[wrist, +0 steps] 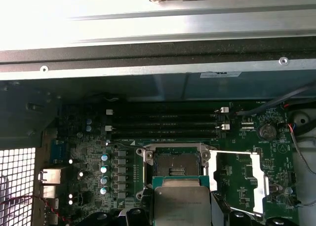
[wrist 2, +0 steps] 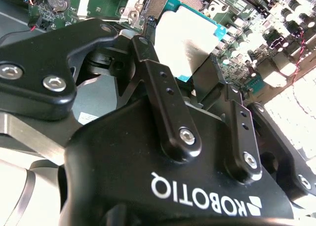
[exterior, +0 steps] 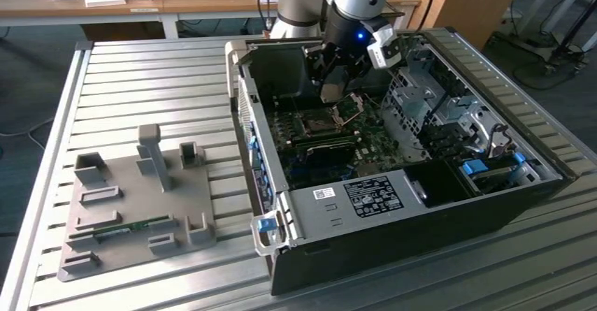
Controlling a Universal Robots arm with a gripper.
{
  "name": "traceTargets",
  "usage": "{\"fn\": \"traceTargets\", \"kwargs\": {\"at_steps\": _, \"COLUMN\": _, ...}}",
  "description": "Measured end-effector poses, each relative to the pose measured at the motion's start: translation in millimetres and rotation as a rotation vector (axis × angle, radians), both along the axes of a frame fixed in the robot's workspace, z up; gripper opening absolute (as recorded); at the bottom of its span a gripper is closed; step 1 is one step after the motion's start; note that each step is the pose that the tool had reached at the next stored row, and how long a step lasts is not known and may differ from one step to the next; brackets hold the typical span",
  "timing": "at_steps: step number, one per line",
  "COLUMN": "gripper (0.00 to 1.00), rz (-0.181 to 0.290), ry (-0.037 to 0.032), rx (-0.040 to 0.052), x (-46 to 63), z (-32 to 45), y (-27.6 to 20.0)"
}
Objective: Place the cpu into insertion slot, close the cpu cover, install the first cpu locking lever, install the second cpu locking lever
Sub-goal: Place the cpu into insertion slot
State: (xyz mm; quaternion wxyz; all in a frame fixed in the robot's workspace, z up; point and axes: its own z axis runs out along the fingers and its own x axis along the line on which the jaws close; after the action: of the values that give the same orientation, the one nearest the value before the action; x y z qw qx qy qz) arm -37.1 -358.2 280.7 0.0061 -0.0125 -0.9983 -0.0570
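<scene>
Cpu (wrist 2: 187, 36) in pincer (wrist 2: 180, 63), near bare socket (wrist: 176, 163) inside computer case (exterior: 420, 244)

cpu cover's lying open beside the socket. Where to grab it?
Probably take the cpu cover by its free rail, farthest from the socket, coming from that outer side: it's an open-centred frame hinged at the socket edge, so only thin rails offer hold.

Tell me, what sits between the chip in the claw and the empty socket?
Nothing: in the first wrist view the chip overlaps the edge of the socket, with no part between; the cover is flipped aside.
</scene>
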Motion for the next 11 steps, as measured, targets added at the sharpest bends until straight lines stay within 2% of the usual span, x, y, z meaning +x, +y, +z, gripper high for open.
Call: {"fn": "traceTargets", "kwargs": {"at_steps": 11, "gripper": 0.54, "rz": 0.0, "ry": 0.0, "rx": 0.0, "x": 0.0, "z": -2.7, "y": 0.0}}
